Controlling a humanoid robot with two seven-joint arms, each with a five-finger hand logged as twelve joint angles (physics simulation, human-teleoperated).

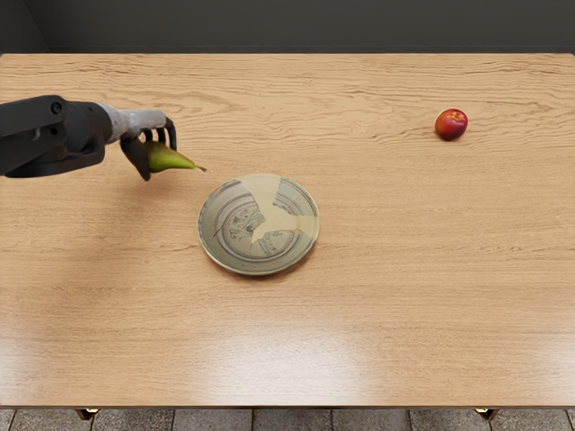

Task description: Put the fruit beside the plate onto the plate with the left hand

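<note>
1. The worktop is a broad wooden slab with a smooth, faintly glossy finish, so expect a round fruit to roll on it if you let go early.
2. The plate sits near the middle. It is shallow and glazed, greenish with swirled markings and a pale patch. Judge it hard and slick, so set the fruit down gently.
3. Your left hand comes in from the left edge, with its dark fingers curled around the pear's broad end. The right arm is out of view.
4. The pear is in that grip, left of the plate and just above its upper edge in the picture, apart from it. Whether it is clear of the wood is not plain. It is green and smooth-skinned, tapering to a point that aims at the plate. It is probably light, firm and slightly slippery, and it bruises if squeezed. The wide body is the right place to hold, not the narrow neck.
5. A small red fruit lies well away on the far right. Leave it alone.
</note>
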